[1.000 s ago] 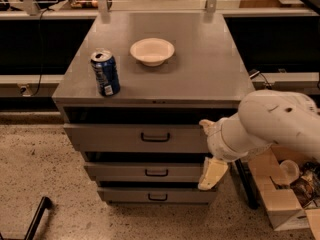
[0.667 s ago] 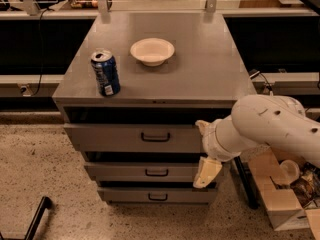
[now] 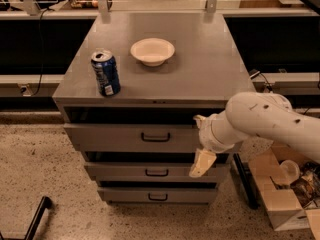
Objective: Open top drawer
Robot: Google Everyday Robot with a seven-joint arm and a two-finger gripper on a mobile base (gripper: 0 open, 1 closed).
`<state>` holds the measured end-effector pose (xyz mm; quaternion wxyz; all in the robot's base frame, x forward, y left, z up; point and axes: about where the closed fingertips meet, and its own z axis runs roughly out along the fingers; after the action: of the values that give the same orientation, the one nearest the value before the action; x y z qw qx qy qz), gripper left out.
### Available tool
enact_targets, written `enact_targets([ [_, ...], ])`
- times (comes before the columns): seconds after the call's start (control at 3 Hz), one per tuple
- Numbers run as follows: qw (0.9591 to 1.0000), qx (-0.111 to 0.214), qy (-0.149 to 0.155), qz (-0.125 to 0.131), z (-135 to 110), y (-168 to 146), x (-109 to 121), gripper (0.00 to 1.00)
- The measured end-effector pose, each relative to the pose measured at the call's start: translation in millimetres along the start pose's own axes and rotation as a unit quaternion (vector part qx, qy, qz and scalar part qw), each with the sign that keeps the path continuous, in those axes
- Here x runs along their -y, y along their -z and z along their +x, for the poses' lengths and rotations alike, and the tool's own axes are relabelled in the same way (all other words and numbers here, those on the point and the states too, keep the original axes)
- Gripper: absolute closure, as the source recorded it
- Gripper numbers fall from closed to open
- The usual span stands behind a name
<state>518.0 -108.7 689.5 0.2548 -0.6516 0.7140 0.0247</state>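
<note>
The top drawer (image 3: pixel 115 136) sits right under the table (image 3: pixel 200 74), front looks partly open. Its black handle (image 3: pixel 155 137) is dead centre, bar running left-right. The gripper (image 3: pixel 201 141) hangs in front of the drawer's right end, so the handle lies off to its left at roughly the same height. The fingers (image 3: pixel 203 162) look spread, one above the other, which I'd guess suits straddling that bar.
</note>
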Motion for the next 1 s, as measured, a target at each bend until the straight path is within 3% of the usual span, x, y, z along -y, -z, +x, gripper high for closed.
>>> enact_targets([
  [0.67, 0.9999, -0.004, -0.009, -0.011, 11, -28, 14, 0.0],
  [1.0, 0.9998, -0.004, -0.009, -0.018, 17, -32, 10, 0.17],
])
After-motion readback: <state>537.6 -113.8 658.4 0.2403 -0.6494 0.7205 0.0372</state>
